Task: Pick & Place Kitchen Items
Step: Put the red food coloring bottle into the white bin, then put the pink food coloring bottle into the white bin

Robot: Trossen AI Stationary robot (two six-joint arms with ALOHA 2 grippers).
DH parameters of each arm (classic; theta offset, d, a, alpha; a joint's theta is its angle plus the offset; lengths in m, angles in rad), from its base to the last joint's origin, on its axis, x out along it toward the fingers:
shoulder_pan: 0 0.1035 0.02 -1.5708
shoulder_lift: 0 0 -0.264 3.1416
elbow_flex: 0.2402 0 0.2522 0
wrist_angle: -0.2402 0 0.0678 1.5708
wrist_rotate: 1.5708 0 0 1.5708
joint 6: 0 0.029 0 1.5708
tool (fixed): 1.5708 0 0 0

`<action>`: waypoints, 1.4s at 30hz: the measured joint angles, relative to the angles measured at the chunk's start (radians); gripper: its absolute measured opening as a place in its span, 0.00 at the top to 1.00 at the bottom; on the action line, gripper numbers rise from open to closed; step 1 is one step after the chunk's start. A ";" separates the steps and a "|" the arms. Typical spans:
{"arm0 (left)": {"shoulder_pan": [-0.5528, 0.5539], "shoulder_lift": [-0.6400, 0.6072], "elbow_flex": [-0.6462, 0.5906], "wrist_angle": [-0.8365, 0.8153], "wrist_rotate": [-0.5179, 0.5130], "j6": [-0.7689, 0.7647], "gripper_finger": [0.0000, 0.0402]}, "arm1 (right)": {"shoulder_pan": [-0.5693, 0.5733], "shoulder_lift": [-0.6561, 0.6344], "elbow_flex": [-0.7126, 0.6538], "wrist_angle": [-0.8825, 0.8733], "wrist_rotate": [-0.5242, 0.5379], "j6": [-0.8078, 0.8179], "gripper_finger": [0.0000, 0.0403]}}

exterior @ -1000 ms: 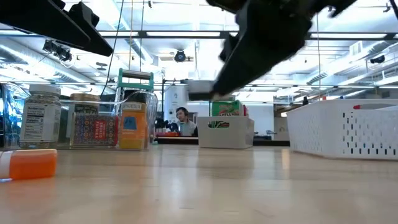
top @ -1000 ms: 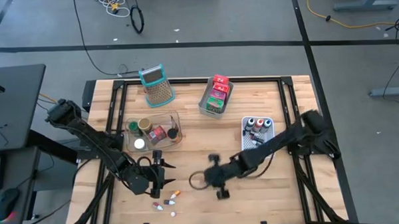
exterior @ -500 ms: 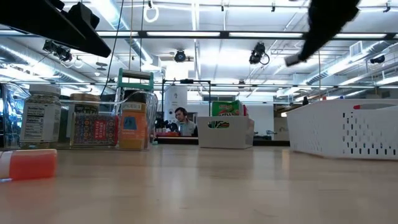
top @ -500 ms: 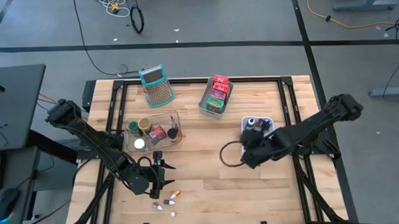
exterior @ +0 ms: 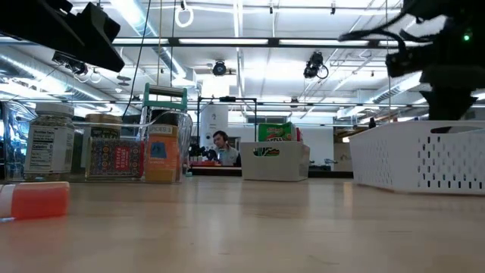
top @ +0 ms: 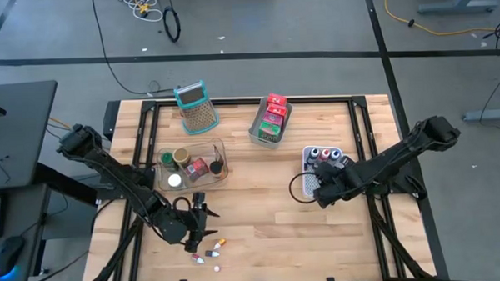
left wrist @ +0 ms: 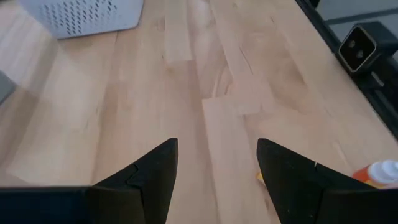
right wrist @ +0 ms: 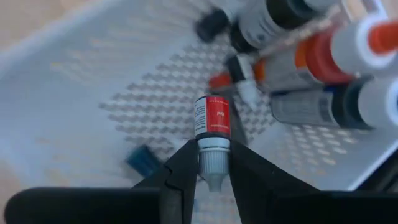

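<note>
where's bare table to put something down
Widest bare wood: the table's centre and near edge, between the clear bin, the white basket and the loose little bottles. Also free: the far-right corner beyond the white basket. Crowded: the far edge around the grater and grey packet bin, and near the left end effector.

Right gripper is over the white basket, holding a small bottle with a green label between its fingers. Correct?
Not quite: the label is red, not green. The right wrist view shows the small bottle with a red label and a white cap pinched in the right gripper, above the white basket, as you said.
</note>
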 joint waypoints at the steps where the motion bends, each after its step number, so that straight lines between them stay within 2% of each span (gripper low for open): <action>1: 0.000 0.000 0.000 0.000 0.000 0.012 0.43 | 0.000 0.000 -0.015 0.003 0.004 0.011 0.77; 10: 0.000 0.000 0.000 0.000 -0.001 0.055 0.43 | -0.001 0.000 -0.055 0.086 0.068 0.018 0.63; 15: 0.000 0.000 0.000 0.000 -0.002 0.055 0.43 | -0.001 0.000 -0.019 0.162 0.157 -0.015 0.58; 21: 0.000 0.000 0.000 0.000 -0.002 0.054 0.43 | -0.001 0.000 0.013 0.455 0.324 -0.203 0.58; 24: 0.000 0.000 0.000 0.000 -0.002 0.039 0.43 | -0.001 0.001 0.013 0.695 0.338 -0.388 0.58; 29: 0.000 0.000 0.000 0.001 0.023 0.001 0.43 | 0.000 0.030 0.015 1.098 0.248 -0.770 0.58; 33: 0.000 0.000 0.000 0.001 0.060 -0.058 0.43 | 0.000 0.073 0.015 1.330 0.186 -0.982 0.56; 37: 0.000 0.000 0.000 0.002 0.094 -0.155 0.43 | -0.002 0.136 0.015 1.454 0.115 -1.064 0.51; 42: 0.000 0.009 0.000 0.003 0.106 -0.290 0.43 | -0.013 0.231 0.015 1.548 -0.040 -1.070 0.46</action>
